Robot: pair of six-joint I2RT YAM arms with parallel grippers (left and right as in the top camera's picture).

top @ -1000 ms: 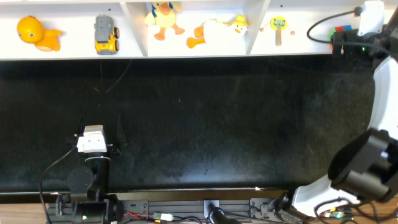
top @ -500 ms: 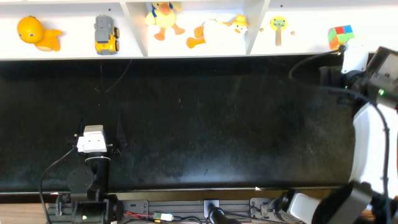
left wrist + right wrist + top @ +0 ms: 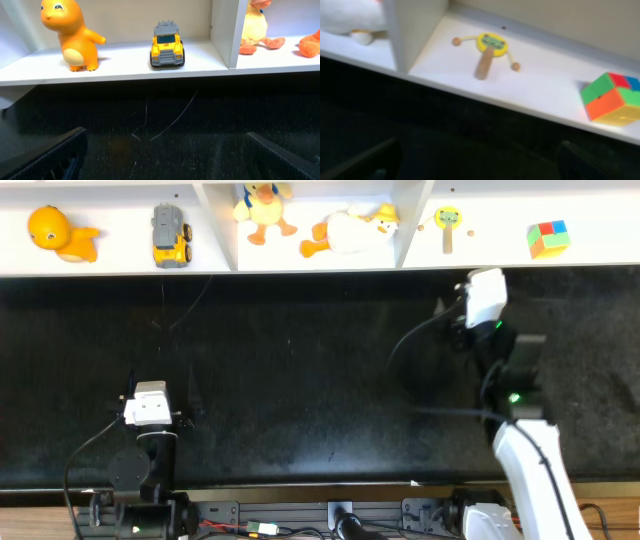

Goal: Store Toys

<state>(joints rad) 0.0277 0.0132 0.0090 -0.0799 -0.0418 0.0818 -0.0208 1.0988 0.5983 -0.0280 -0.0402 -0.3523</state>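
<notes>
The left wrist view's edges cut off the duck's [image 3: 255, 25] head and all but one orange foot [image 3: 311, 45] of a further toy, and the left gripper's [image 3: 162, 160] spread fingers [image 3: 50, 155] ran out at the bottom corners. In the right wrist view a corner cropped the plush [image 3: 347, 17], the edge clipped the cube [image 3: 612, 97], and the right gripper's [image 3: 475, 162] fingers [image 3: 367, 160] were dark blurs.

A robotics test bench here: black mat [image 3: 320, 380] on the worktop, white partitioned shelf [image 3: 115, 250] lined with toys [image 3: 171, 235] along the mat's far edge, arm bases [image 3: 140, 480] and loose cables [image 3: 67, 470] at its near edge.
</notes>
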